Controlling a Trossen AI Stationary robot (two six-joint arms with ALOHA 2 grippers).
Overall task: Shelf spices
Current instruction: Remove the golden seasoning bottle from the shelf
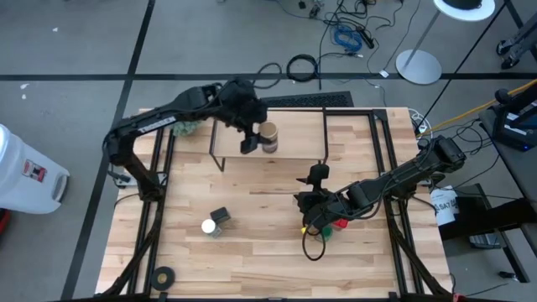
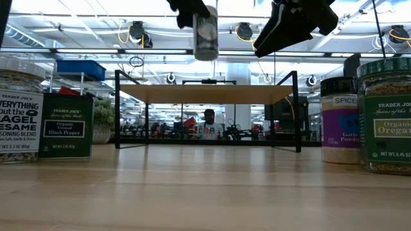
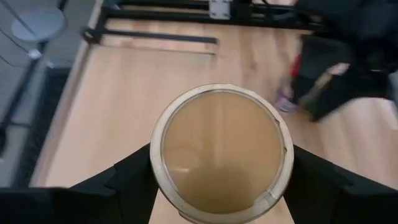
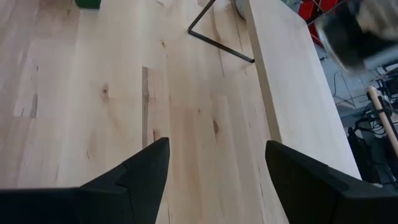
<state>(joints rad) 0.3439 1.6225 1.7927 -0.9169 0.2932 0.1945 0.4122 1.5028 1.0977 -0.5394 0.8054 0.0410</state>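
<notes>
My left gripper [image 1: 252, 139] is shut on the tan cylinder [image 1: 268, 135] and holds it in the air over the shelf [image 2: 209, 94], whose black legs [image 1: 216, 159] stand on the table. My right gripper [image 4: 217, 149] hovers open over bare table near the shelf's right end, with nothing between its fingers. A white-lidded jar [image 1: 209, 226] and a dark square tin [image 1: 220, 216] stand on the table's near left. Red- and green-topped spices [image 1: 329, 226] stand partly hidden under my right arm. My left gripper pinches the tan cylinder's round side wall [image 3: 163, 186] between its two fingers, close to the end that faces the wrist camera. The fingers [image 3: 124, 180] come slanting down from the table's left. The cylinder hangs upright [image 2: 205, 32], lifted clear above the shelf's board.
A fuzzy green ball [image 1: 186, 126] lies at the far left beside the shelf. A black tape roll [image 1: 162, 276] sits at the near left corner. In the low view, jars [image 2: 19, 115] [image 2: 388, 115] stand close to the camera on both sides.
</notes>
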